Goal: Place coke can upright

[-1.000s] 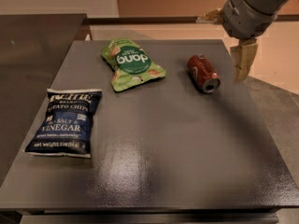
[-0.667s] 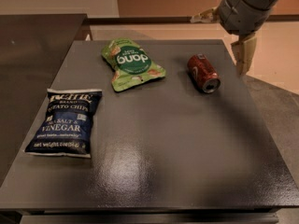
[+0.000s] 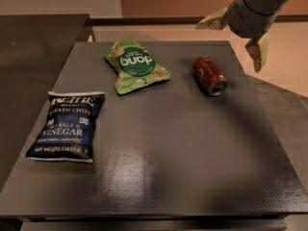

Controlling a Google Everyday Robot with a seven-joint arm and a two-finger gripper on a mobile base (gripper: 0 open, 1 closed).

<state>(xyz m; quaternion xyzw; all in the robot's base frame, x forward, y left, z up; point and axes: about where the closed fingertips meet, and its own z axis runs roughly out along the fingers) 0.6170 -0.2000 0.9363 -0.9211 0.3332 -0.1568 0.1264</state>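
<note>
The red coke can (image 3: 209,75) lies on its side on the dark table (image 3: 168,153), towards the back right, its silver end facing the front right. My gripper (image 3: 231,38) hangs at the top right, above and just behind the can, apart from it. Its two beige fingers (image 3: 256,51) are spread wide and hold nothing.
A green snack bag (image 3: 136,66) lies flat left of the can at the back. A dark blue salt and vinegar chip bag (image 3: 68,125) lies at the left edge. The table's right edge runs close past the can, with floor beyond.
My gripper has turned and drifted level, away from the can. The can and both bags have not moved.
</note>
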